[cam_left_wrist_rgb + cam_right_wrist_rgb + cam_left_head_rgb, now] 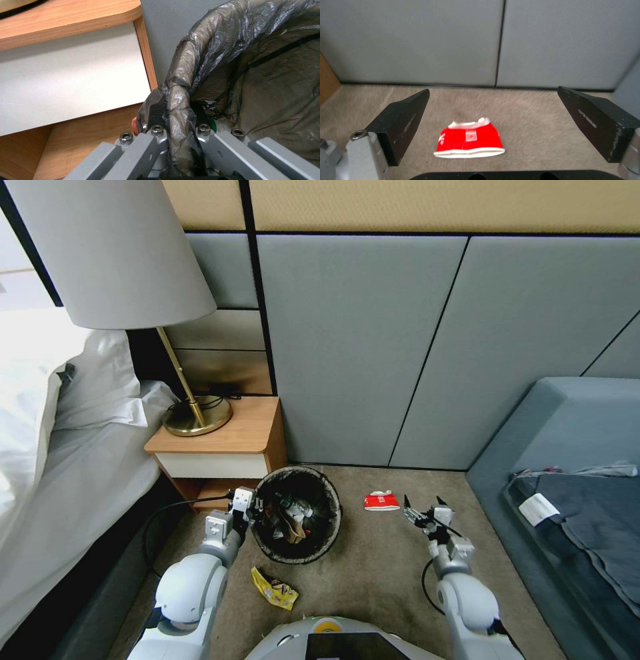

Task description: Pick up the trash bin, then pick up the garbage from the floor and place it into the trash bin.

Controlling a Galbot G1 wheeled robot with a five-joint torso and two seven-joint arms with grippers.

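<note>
At the far left a bed [60, 447] and a wooden nightstand [227, 443] with a brass-footed lamp [133, 280] stand against the grey panelled wall [373, 347]. Just in front of the nightstand the left gripper [252, 508] is clamped on the near-left rim of the trash bin [297, 513]; in the left wrist view its fingers [150, 150] pinch the dark bag folded over that rim [178, 105]. So the first step, taking hold of the bin, looks done, though whether the bin is lifted clear of the carpet or resting on it is hard to judge from above. Inside it lie several pieces already: brown paper, something white, other scraps.

On the carpet near the robot's base, just short of the bin, a yellow wrapper [274, 588] is left to collect. To the right of the bin lies a flattened red-and-white carton [382, 501]. The right gripper [423, 511] hovers just beside it with its fingers spread wide, empty; in the right wrist view the carton [469, 141] sits between the two black pads [403, 120], not yet touched. At least these two pieces remain. A grey sofa [573, 460] closes the right side
</note>
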